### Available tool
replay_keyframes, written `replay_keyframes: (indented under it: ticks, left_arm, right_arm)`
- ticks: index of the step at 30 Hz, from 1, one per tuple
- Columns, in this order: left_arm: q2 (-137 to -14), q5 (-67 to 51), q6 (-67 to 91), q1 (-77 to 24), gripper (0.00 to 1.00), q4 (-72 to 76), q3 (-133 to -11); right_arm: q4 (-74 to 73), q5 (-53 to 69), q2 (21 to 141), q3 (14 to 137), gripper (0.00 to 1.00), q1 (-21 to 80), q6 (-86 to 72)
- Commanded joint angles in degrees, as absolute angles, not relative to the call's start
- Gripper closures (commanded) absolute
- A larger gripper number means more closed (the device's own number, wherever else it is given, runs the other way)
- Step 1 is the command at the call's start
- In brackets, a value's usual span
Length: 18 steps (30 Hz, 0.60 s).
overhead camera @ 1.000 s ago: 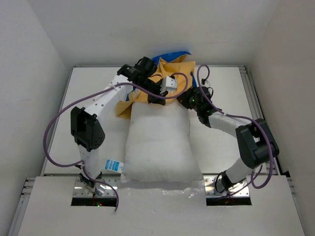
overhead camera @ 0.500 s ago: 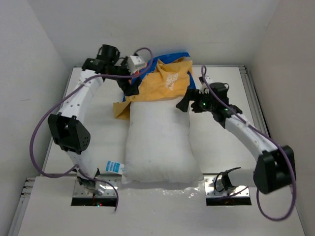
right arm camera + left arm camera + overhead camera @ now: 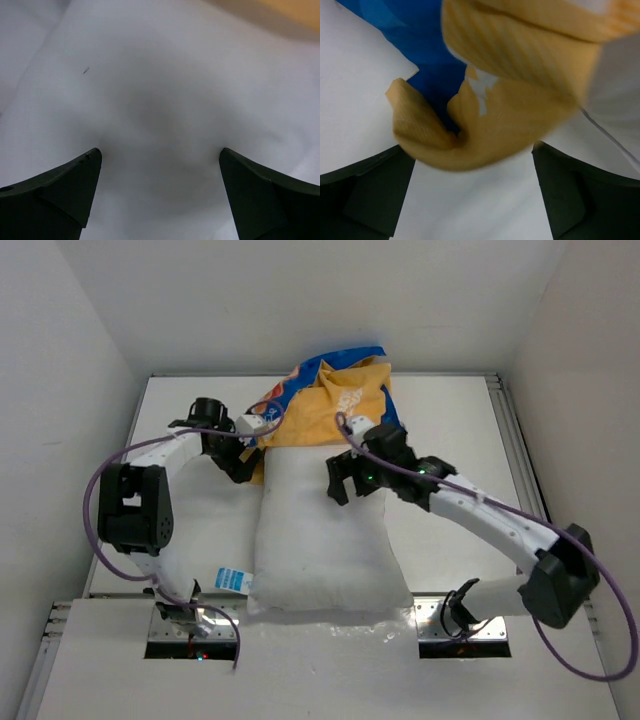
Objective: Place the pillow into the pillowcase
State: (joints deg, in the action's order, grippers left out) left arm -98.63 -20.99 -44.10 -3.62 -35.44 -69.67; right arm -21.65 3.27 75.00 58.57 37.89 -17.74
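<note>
From above, the pillow (image 3: 325,540) lies in the middle of the table (image 3: 190,500) with its long axis running from the near edge toward the far wall, and the pillowcase (image 3: 325,405) sits bunched against its far end, orange side mostly up with blue showing at the back. The left gripper (image 3: 243,462) is at the pillow's far-left corner, right by the case's orange edge, so it is the arm nearer the case. The right gripper (image 3: 345,480) is down on the pillow's far portion, just short of the case. In the left wrist view, a folded orange corner of the pillowcase (image 3: 520,100) hangs between the left gripper's (image 3: 467,155) fingers, which stand wide apart and clamp nothing. In the right wrist view, the right gripper (image 3: 160,155) is likewise spread, with the pillow (image 3: 160,75) filling the space ahead of it and a strip of the pillowcase (image 3: 280,12) beyond. Whether the fingertips press into the pillow I cannot tell.
</note>
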Motion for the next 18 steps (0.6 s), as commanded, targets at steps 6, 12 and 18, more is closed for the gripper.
replay_keyframes:
  ticks: [6,12,18]
  left_arm:
    - [-100.4,-25.3,-36.2,-2.8,0.01,-8.2,-60.5]
    - [-106.1,-25.4,-30.9,-3.7,1.0,-6.1,-61.6]
    - [-99.7,-37.3,-34.9,-3.6,1.0,-17.4,-64.3]
  right_arm:
    - [-10.6,12.0,90.5,57.3,0.06,43.2,-32.8]
    - [7.4,28.9,100.5,60.0,1.0,37.8,-45.7]
    - [46.0,26.7,100.7,61.3,1.0,28.8,-67.1]
